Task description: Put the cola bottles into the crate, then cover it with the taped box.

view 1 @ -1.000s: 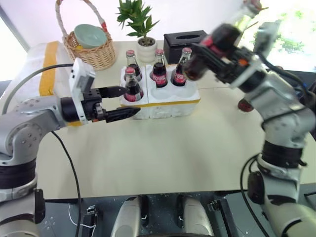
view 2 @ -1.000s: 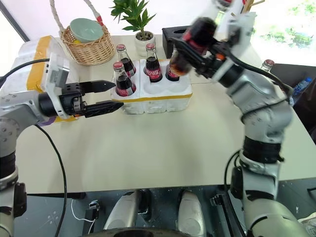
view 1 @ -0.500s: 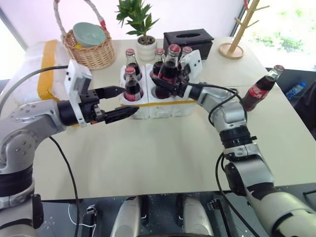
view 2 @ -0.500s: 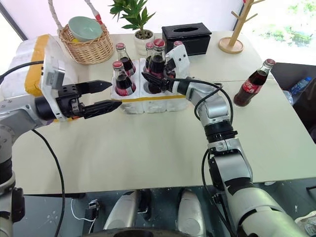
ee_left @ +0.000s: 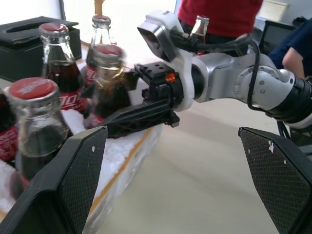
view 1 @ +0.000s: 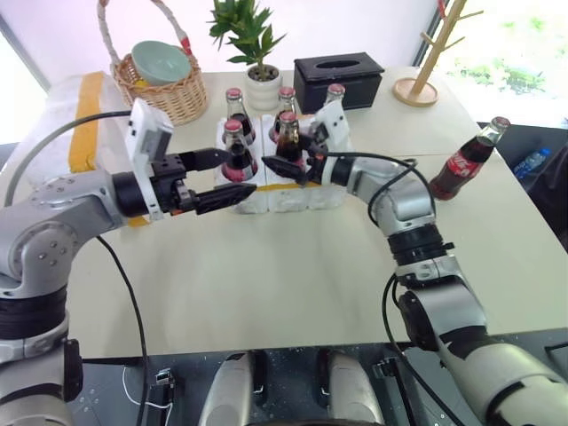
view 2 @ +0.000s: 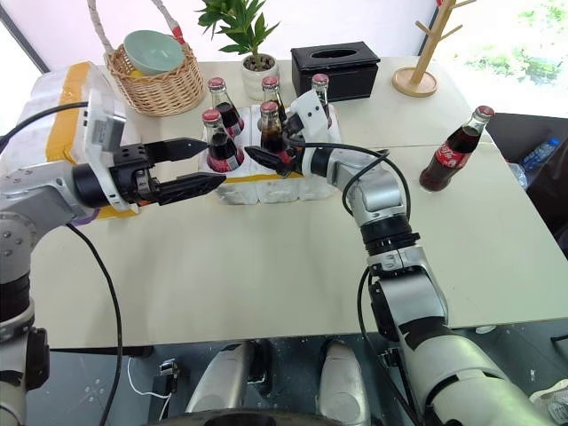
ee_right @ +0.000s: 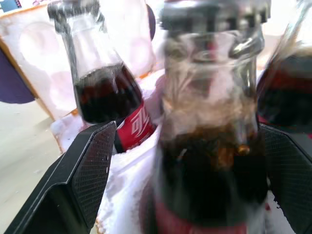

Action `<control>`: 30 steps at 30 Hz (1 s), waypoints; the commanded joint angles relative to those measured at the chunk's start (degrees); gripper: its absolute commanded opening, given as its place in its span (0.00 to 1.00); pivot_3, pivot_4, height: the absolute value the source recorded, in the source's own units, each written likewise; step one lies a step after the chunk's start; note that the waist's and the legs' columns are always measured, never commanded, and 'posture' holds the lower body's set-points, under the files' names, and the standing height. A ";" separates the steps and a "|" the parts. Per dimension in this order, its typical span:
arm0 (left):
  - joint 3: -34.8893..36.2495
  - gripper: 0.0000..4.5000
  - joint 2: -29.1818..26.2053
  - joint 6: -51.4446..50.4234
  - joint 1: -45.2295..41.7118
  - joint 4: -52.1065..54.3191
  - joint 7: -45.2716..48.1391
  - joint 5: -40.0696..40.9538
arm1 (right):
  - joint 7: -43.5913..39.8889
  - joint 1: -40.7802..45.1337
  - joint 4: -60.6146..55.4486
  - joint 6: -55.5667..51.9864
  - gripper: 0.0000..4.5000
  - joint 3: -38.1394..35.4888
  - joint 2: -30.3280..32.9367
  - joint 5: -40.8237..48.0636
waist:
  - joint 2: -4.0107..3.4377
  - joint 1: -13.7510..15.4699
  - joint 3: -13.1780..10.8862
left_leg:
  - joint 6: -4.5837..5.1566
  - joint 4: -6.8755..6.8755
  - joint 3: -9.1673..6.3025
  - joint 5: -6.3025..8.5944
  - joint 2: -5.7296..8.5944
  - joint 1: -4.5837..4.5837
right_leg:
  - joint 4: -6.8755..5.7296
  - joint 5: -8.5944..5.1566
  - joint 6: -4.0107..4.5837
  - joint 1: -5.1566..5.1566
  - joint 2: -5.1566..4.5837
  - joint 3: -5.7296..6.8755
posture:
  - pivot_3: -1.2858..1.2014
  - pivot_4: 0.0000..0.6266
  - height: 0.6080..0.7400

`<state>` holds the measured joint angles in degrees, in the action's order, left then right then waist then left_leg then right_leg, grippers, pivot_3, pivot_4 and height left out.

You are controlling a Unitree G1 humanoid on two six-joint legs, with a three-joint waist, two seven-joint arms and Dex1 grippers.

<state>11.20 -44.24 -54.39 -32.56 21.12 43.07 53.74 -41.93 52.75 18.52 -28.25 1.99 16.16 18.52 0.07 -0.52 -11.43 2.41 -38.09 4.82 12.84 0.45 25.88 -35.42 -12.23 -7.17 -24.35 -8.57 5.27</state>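
The crate [view 1: 328, 193], a low white foam block with a thin yellow band, stands mid-table and holds several cola bottles upright. My right gripper [view 1: 282, 167] reaches in level from the right. It is open, one finger [ee_right: 87, 165] on each side of the front middle bottle [view 1: 288, 133] with gaps showing. That bottle [ee_right: 209, 146] stands in its well. My left gripper [view 1: 238, 175] hovers open just in front of the front left bottle [view 1: 232, 149]. One more cola bottle [view 1: 463, 161] stands alone at the table's right edge. The taped box [view 1: 80, 115] sits at the far left.
A wicker basket [view 1: 164, 93] with a bowl, a potted plant [view 1: 257, 53], a black tissue box [view 1: 337, 75] and a wooden rack [view 1: 426, 80] line the back of the table. A person in red [ee_left: 219, 14] stands beyond. A blue bottle [view 1: 531, 162] lies off the table's right side.
My right arm swung down from high on the right, set its bottle into the front middle well and opened its jaws. The left arm stayed put.
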 commanded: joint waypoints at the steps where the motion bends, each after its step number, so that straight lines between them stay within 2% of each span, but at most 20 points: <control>1: -0.55 1.00 0.98 0.02 -1.27 2.73 0.29 2.19 | 1.39 -3.69 -13.59 -6.69 0.99 -7.16 5.49 5.17 | 0.00 0.12 0.00 | 0.00 0.00 0.00 0.00 0.01 0.01 | 0.01 0.00 0.00 0.01 -0.01 0.00 | 0.52 0.24 0.97; 7: -4.55 1.00 3.98 0.16 -1.65 3.59 1.14 2.56 | 3.59 -19.72 -34.91 -20.42 0.99 -19.35 17.81 13.25 | 0.01 1.04 0.01 | 0.02 0.00 0.03 0.02 0.00 -0.01 | 0.09 0.00 0.00 0.05 -0.02 0.00 | 0.52 0.24 0.97; 10: -7.11 1.00 6.09 1.08 -3.01 1.98 1.76 1.26 | 4.69 -29.57 -41.63 -23.96 0.99 -25.53 21.48 15.81 | 0.02 1.20 0.01 | 0.04 0.00 0.07 0.02 -0.04 -0.04 | 0.07 0.00 0.00 0.06 0.00 0.00 | 0.52 0.24 0.97; 12: -8.85 1.00 7.19 2.03 -3.93 0.73 2.36 -0.27 | 7.29 -34.06 -43.53 -24.23 0.99 -28.78 21.86 15.21 | 0.03 1.26 0.02 | 0.13 -0.02 0.10 0.07 -0.04 -0.08 | 0.09 0.01 0.01 0.08 -0.01 -0.01 | 0.52 0.24 0.97; 15: -10.69 1.00 8.68 2.89 -5.52 -0.82 3.33 -1.67 | 13.67 -40.31 -42.43 -17.18 0.99 -29.08 22.47 5.88 | 0.04 1.27 0.03 | 0.31 -0.06 0.11 0.17 -0.04 -0.16 | 0.11 0.01 0.02 0.14 -0.01 -0.03 | 0.52 0.24 0.97; 18: -11.17 1.00 9.26 3.13 -6.16 -1.31 4.02 -2.35 | 18.44 -41.56 -39.21 -14.17 0.99 -31.21 19.75 4.09 | 0.04 1.24 0.03 | 0.31 -0.07 0.11 0.17 -0.04 -0.16 | 0.11 0.01 0.02 0.15 -0.01 -0.04 | 0.52 0.24 0.97; 22: -10.92 1.00 8.79 3.08 -5.75 -1.12 4.67 -2.75 | 23.19 -38.79 -32.81 -9.69 0.99 -32.80 17.64 2.31 | 0.03 1.11 0.03 | 0.19 -0.07 0.11 0.09 -0.05 -0.16 | 0.10 0.01 0.02 0.13 0.01 -0.06 | 0.52 0.24 0.97; 30: -9.45 1.00 8.10 2.28 -4.85 0.20 3.70 -1.90 | 23.79 -31.05 -17.64 -2.02 0.99 -30.85 17.89 1.37 | 0.03 1.18 0.03 | 0.21 -0.07 0.09 0.09 -0.04 -0.16 | 0.10 0.01 0.02 0.16 0.01 -0.07 | 0.52 0.24 0.97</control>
<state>-0.08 -35.78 -52.36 -37.31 19.29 47.08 51.24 -18.16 20.87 -0.56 -32.72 -28.67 33.55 20.62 0.10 0.66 -11.40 2.61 -38.17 4.90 12.92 0.41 25.72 -35.32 -12.22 -7.15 -24.18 -8.55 5.20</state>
